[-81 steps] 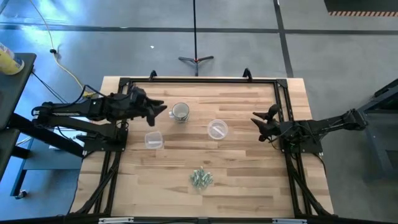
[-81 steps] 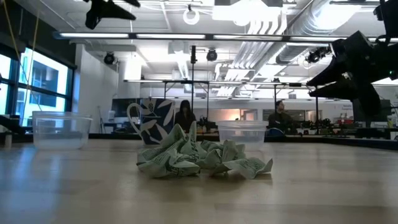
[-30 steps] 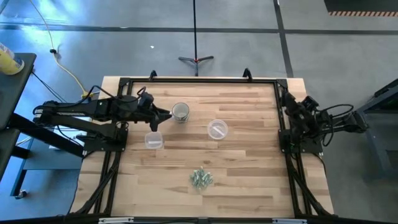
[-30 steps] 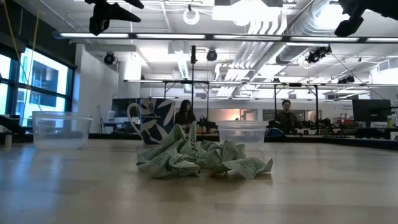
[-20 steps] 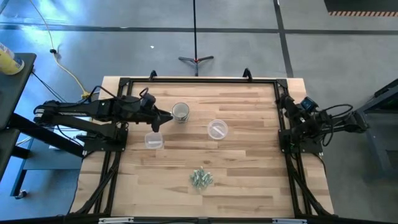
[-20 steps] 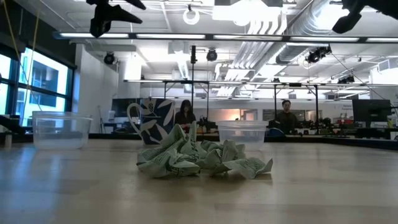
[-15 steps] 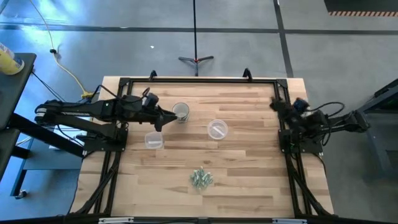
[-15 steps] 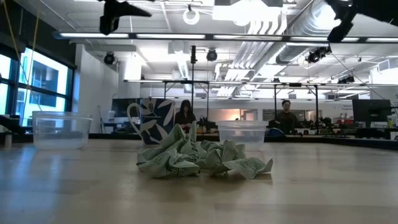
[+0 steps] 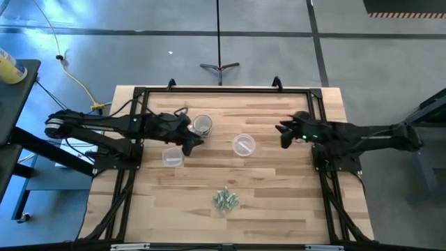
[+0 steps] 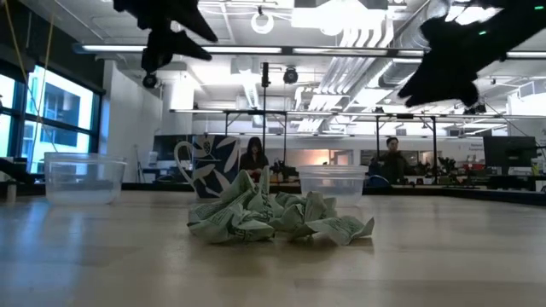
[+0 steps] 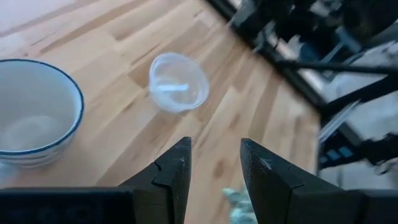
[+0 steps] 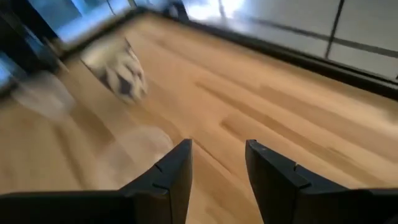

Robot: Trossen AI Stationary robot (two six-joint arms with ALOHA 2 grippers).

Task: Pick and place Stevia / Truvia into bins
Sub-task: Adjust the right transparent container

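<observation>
A heap of pale green and white sachets (image 9: 226, 200) lies on the wooden table near its front edge; it also shows in the low view (image 10: 277, 217). The round tub (image 9: 244, 145) stands mid-table and the squarish tub (image 9: 172, 157) to its left. My left gripper (image 9: 195, 141) hangs open above the table between the mug and the squarish tub; its wrist view (image 11: 214, 165) shows the round tub (image 11: 178, 81) ahead. My right gripper (image 9: 282, 134) is open, in the air right of the round tub, as its wrist view (image 12: 217, 163) shows.
A mug with a dark-rimmed mouth (image 9: 202, 125) stands behind the squarish tub, close to my left gripper. A black frame (image 9: 223, 90) runs round the table's far and side edges. Bare wood lies between the tubs and the sachet heap.
My left gripper has gone toward the table's right and near edges, close to the mug. My right gripper has swung from the table's right edge inward, toward the round tub. Tubs, mug and sachets have stayed in place.
</observation>
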